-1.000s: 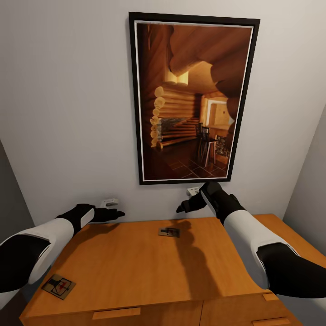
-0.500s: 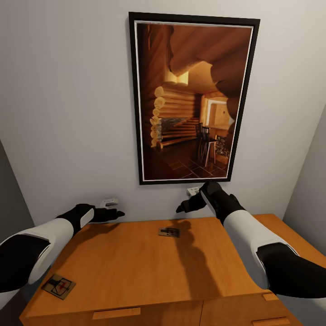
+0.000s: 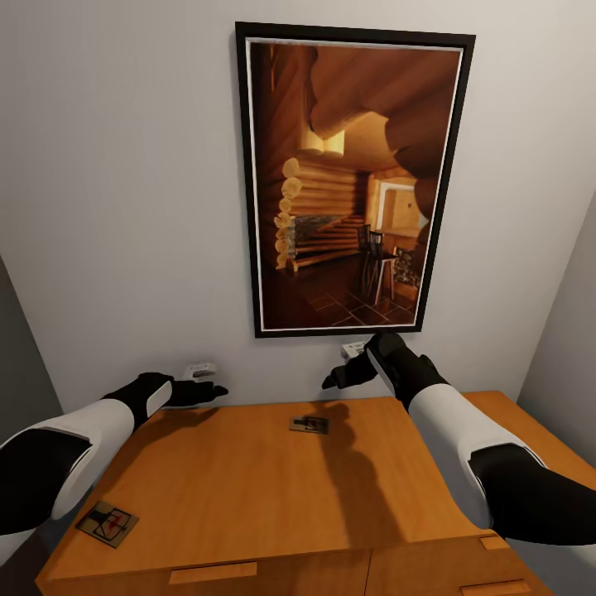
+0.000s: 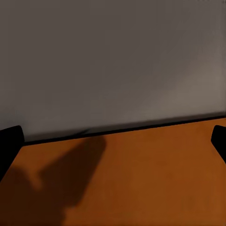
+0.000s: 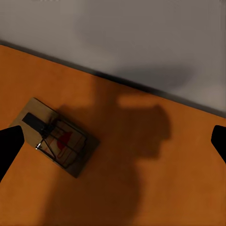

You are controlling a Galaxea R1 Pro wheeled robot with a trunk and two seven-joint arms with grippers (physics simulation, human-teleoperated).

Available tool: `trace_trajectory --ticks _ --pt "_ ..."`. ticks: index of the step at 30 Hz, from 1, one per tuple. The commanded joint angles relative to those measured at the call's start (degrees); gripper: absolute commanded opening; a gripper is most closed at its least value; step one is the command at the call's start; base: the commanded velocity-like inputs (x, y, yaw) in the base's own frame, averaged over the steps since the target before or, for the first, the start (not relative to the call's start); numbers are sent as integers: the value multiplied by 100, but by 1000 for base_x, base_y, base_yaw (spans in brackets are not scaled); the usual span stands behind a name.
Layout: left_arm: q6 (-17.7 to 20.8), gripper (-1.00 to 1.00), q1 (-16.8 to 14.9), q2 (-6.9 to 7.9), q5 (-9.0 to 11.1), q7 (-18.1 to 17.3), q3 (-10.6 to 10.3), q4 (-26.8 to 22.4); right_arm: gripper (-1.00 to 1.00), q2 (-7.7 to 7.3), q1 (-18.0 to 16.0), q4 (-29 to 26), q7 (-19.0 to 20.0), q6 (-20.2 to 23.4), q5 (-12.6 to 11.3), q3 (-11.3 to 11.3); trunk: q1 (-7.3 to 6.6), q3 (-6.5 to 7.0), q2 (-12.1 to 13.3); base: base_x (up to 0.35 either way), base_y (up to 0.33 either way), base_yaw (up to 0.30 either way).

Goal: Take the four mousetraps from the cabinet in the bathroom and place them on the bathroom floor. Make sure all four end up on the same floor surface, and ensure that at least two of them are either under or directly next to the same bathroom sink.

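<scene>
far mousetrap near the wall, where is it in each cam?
Head view: far mousetrap lies flat on the cabinet top, near the back edge, below the right pincer.
Right wrist view: same mousetrap, between the fingertips, closer to one.
Left wrist view: not in it; bare cabinet top and wall.
Shared landmark: the cabinet's back edge against the grey wall.

Cabinet: stands against the wall, below the framed picture.
Far mousetrap: flat on the cabinet top, near its back edge, roughly central.
Near mousetrap: flat on the front left corner.
Left tool: above the back left edge.
Right tool: above the far mousetrap, near the wall.
</scene>
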Motion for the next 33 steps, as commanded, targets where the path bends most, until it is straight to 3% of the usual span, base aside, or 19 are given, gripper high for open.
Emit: trace_trajectory --ticks 1,21,33 --pt "37 100 -2 4 59 -10 -46 -8 100 0 -4 -6 47 12 60 8 1 -8 -5 0 0 0" --pt "37 100 -3 5 60 13 -49 -8 100 1 -4 -4 47 -37 47 9 1 -8 -5 -1 0 0" --pt "36 100 -3 2 60 30 -50 -8 100 -3 -4 -4 47 -100 43 7 1 -8 -5 -122 0 0"
